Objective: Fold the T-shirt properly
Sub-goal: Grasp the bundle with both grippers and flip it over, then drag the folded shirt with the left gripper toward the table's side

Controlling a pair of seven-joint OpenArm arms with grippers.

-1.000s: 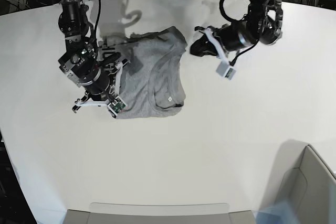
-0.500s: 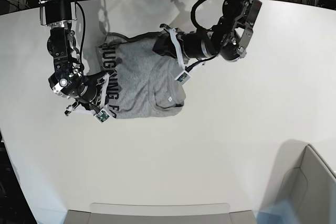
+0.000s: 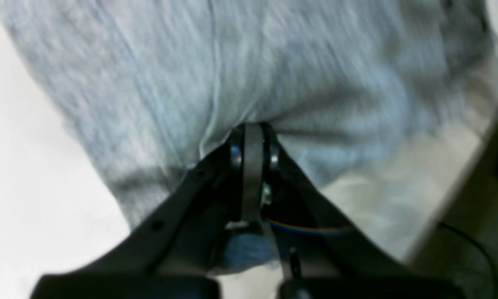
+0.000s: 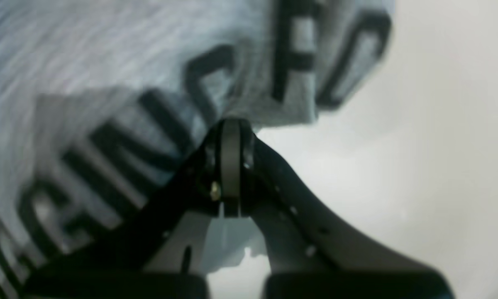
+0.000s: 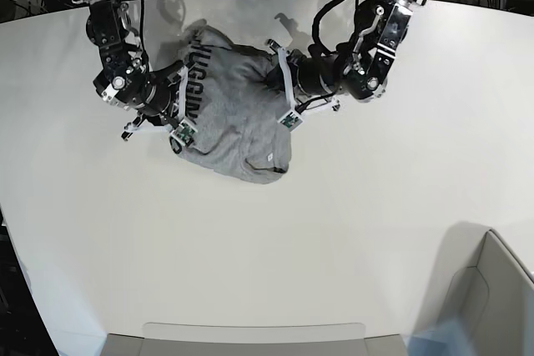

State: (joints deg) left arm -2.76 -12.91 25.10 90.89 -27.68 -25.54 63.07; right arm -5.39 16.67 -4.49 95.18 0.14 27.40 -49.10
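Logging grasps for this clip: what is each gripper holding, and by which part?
Both hold the T-shirt. The left gripper is shut on a plain grey fold; the right gripper is shut on an edge beside the black lettering.

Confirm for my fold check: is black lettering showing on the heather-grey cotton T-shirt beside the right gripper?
Yes, the right wrist view shows bold black capitals on the heather-grey cotton T-shirt just above the right gripper.

A crumpled heather-grey cotton T-shirt with black lettering is gripped at both sides, upper centre of a white table.
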